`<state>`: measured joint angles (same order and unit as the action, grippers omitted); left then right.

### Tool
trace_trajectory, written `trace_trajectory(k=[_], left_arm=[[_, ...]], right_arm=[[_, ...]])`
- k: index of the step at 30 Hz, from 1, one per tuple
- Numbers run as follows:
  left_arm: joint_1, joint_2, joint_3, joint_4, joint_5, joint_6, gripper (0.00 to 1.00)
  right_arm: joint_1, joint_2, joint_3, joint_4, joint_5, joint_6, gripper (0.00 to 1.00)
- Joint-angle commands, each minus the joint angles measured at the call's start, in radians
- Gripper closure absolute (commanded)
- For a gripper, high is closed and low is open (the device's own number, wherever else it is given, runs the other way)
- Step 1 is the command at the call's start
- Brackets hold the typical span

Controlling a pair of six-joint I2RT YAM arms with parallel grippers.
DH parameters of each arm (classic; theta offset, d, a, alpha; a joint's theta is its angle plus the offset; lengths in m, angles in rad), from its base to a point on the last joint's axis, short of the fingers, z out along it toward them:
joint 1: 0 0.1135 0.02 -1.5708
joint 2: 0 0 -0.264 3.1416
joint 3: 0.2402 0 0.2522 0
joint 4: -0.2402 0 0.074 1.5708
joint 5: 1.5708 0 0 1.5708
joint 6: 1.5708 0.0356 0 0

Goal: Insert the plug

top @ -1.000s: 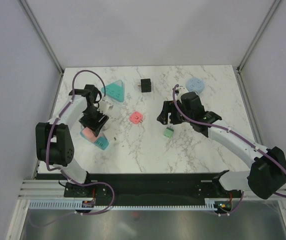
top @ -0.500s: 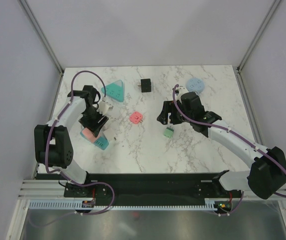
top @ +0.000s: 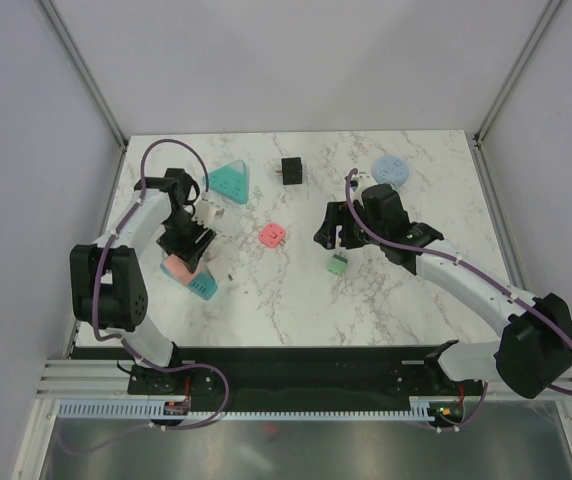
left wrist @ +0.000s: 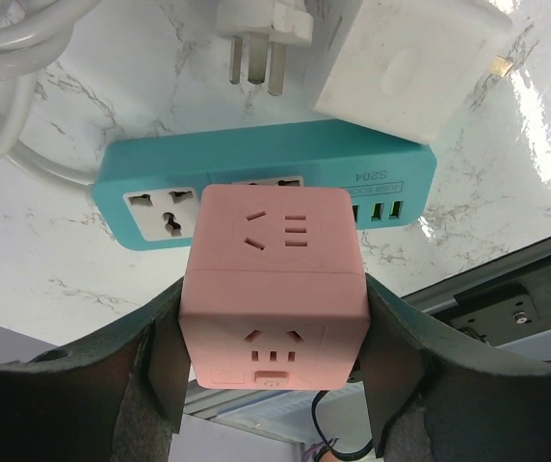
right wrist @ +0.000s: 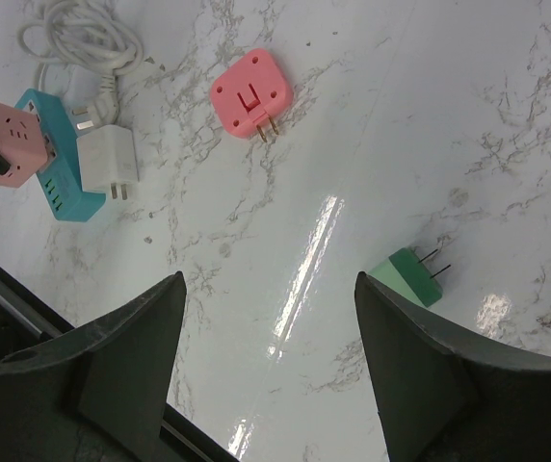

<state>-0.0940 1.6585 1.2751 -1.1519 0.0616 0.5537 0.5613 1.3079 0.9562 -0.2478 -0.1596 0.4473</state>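
My left gripper [left wrist: 274,385] is shut on a pink cube socket [left wrist: 275,279], with a finger pressed on each side. Just beyond it lies a teal power strip [left wrist: 150,188]. A white three-pin plug [left wrist: 261,34] on a white cord [left wrist: 6,58] and a white adapter [left wrist: 415,63] lie past the strip. In the top view the left gripper [top: 188,248] is at the table's left with the pink cube [top: 175,267]. My right gripper [top: 332,236] is open and empty above the table, a green plug [right wrist: 408,275] by its right finger and a pink plug [right wrist: 251,94] ahead.
A teal triangular socket [top: 229,182], a black cube [top: 291,171] and a blue round socket [top: 391,169] lie along the back of the marble table [top: 406,290]. The black base rail runs along the near edge.
My left gripper has stayed in place with the pink cube in it. The right arm has not moved.
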Motion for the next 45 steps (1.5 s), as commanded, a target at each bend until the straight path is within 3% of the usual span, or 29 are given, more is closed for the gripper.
trace_trajectory(k=[1, 23, 30, 45], left_arm=[[0.013, 0.023, 0.035, 0.031, 0.072, -0.051, 0.98], [0.037, -0.002, -0.086, 0.124, 0.096, -0.117, 0.98], [0.040, -0.031, -0.152, 0.199, 0.177, -0.115, 0.98], [0.073, 0.012, -0.163, 0.199, 0.218, -0.153, 0.98]], right_arm=[[0.006, -0.030, 0.029, 0.019, 0.003, -0.015, 0.21], [0.009, -0.036, 0.029, 0.018, 0.003, -0.013, 0.21], [0.008, -0.035, 0.035, 0.018, 0.000, -0.012, 0.21], [0.011, -0.058, 0.030, 0.013, 0.029, -0.018, 0.21]])
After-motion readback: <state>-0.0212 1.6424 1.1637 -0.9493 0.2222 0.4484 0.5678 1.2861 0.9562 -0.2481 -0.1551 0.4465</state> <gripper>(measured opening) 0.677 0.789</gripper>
